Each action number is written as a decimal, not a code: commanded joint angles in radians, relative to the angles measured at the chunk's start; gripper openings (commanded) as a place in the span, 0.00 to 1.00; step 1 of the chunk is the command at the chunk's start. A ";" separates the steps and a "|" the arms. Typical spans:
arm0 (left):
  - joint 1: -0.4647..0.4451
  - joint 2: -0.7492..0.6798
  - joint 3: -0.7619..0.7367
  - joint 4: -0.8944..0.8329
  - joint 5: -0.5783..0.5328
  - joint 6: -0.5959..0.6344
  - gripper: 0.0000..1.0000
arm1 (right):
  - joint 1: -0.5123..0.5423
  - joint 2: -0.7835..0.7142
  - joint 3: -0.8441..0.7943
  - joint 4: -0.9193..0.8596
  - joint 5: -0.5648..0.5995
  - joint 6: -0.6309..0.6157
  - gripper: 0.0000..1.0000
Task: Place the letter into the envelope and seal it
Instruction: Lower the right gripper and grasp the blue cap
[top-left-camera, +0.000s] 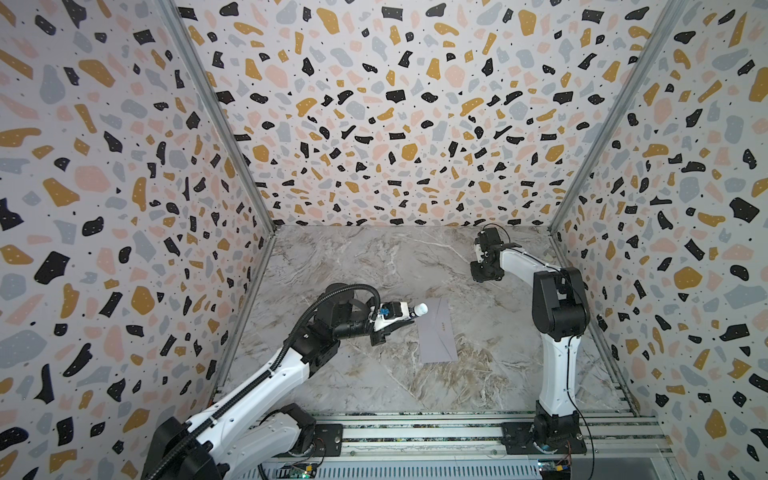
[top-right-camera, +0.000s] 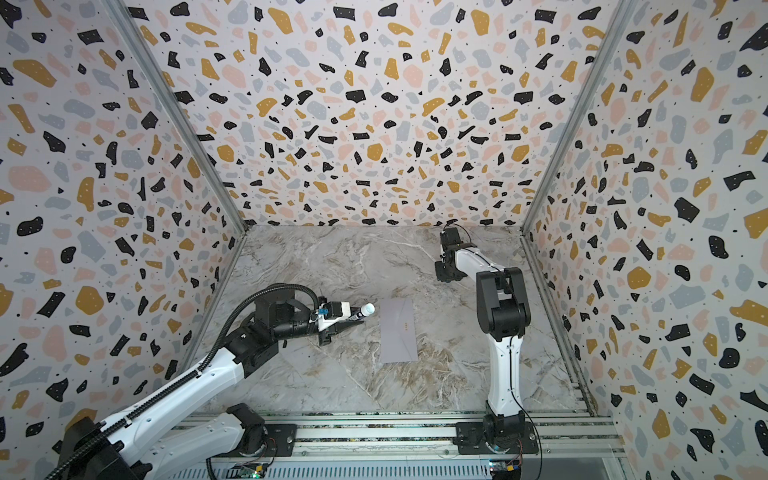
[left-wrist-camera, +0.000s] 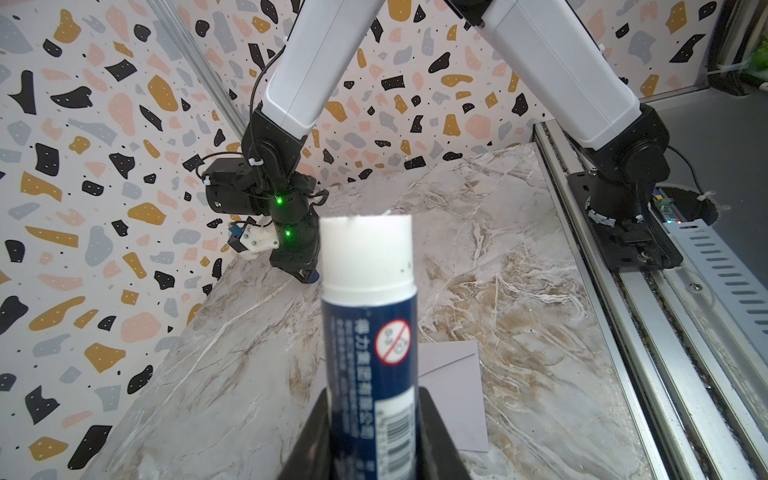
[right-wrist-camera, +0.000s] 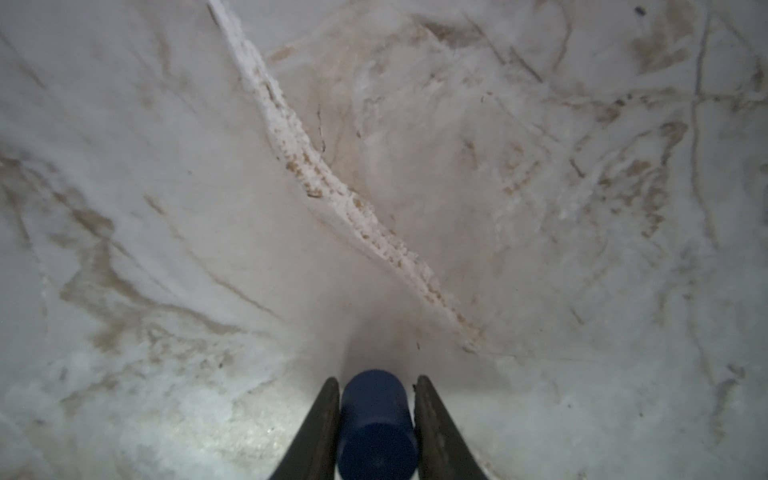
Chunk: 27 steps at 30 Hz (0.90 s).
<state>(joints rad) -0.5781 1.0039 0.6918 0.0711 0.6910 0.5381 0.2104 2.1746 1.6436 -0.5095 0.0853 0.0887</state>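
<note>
On marble surface (top-left-camera: 374, 270), clamps uncapped glue stick (top-left-camera: 419, 309) in left fingers (left-wrist-camera: 309, 436) just beside flat, closed-looking envelope (top-left-camera: 436, 332), poised for sealing; brackets blue cap (right-wrist-camera: 376, 419) with right fingers (right-wrist-camera: 320, 428) close around it, grip unclear; finds no letter, presumably inside.

Left arm (top-left-camera: 266, 378) is stretched out from the near-left corner toward the middle. Its forearm angles up and the wrist sits about level, so the left gripper (top-left-camera: 409, 316) points sideways to the right. Its fingers (left-wrist-camera: 436, 432) are clamped on the barrel of a glue stick (left-wrist-camera: 368, 332), with the white end poking out past the tips.

Right arm (top-left-camera: 557, 365) stands tall off its base with the elbow folded and the forearm reaching back and to the left. The right gripper (right-wrist-camera: 376, 388) aims straight down just over the tabletop (right-wrist-camera: 208, 166). A dark blue cap (right-wrist-camera: 376, 424) sits between its fingers (right-wrist-camera: 328, 415). One's touching it and the other is maybe a hair off, but the wrist view's too blurry to call it a real pinch.
</note>
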 joint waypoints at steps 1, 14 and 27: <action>0.000 0.001 0.005 0.018 0.012 0.011 0.07 | -0.003 -0.006 0.029 -0.022 0.008 -0.001 0.31; 0.000 0.007 0.007 0.014 0.019 0.013 0.07 | -0.003 -0.041 0.029 -0.037 0.007 -0.002 0.26; 0.000 0.007 0.006 0.013 0.050 0.023 0.05 | 0.019 -0.364 -0.081 -0.002 -0.207 0.023 0.22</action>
<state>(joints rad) -0.5781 1.0122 0.6918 0.0677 0.7017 0.5411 0.2157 1.9404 1.5833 -0.5194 -0.0353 0.0925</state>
